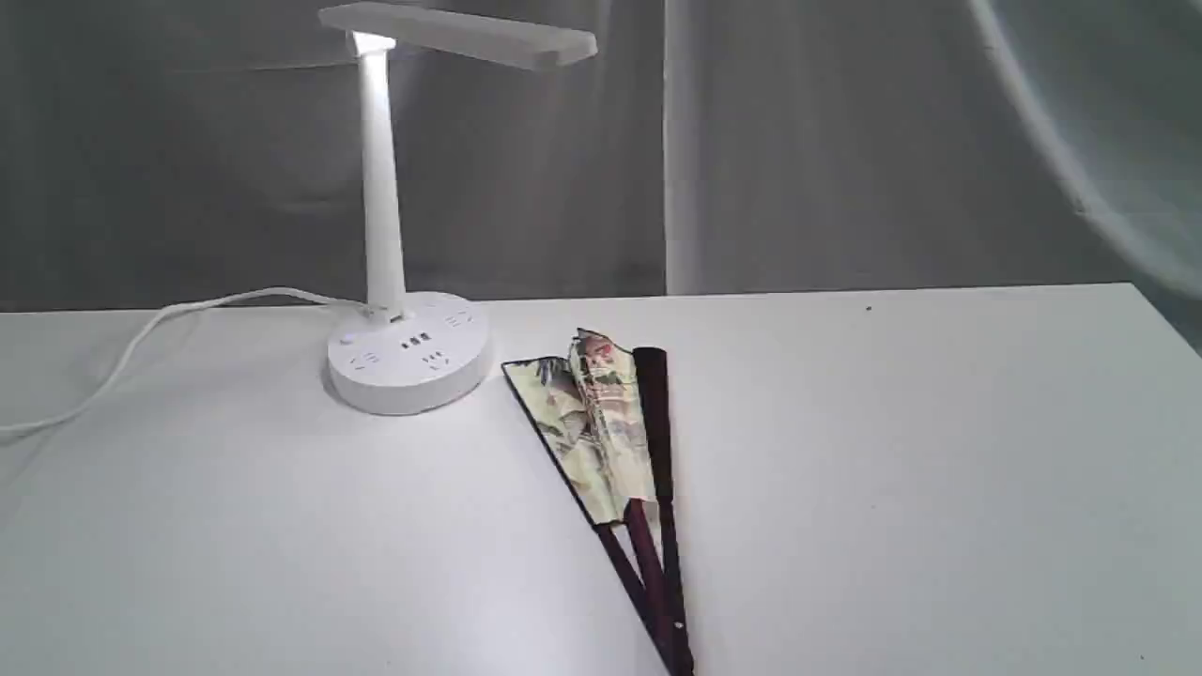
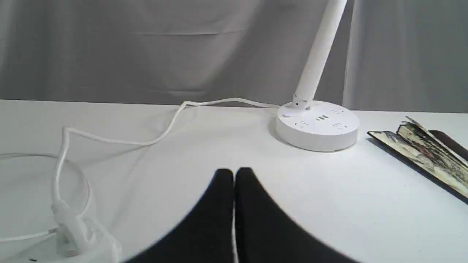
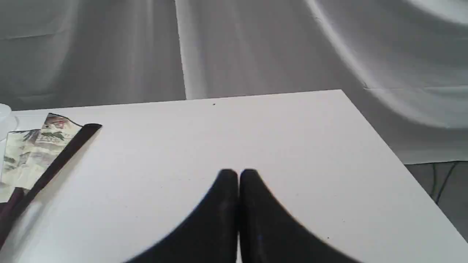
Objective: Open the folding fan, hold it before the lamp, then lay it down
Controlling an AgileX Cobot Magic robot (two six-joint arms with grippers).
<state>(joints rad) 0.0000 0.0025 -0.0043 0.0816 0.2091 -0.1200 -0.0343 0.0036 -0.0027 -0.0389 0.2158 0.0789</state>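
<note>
The folding fan (image 1: 601, 432) lies barely spread on the worktop (image 1: 892, 469), just beside the lamp (image 1: 380, 207) base. The left gripper (image 2: 234, 175) and right gripper (image 3: 238, 175) hang empty, jaws pressed together, neither touching the fan. Each should open first, then take one dark guard squarely.

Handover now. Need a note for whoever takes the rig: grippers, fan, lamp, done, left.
Left gripper: shut, empty, above the table.
Right gripper: shut, empty.
Fan: flat on the table, only partly spread, close beside the base of the lamp, not touching.
Lamp: upright, looks lit.
Done: nothing I can confirm.
Left: probably everything: spread the fan, hold it before the lamp, lay it down.
</note>
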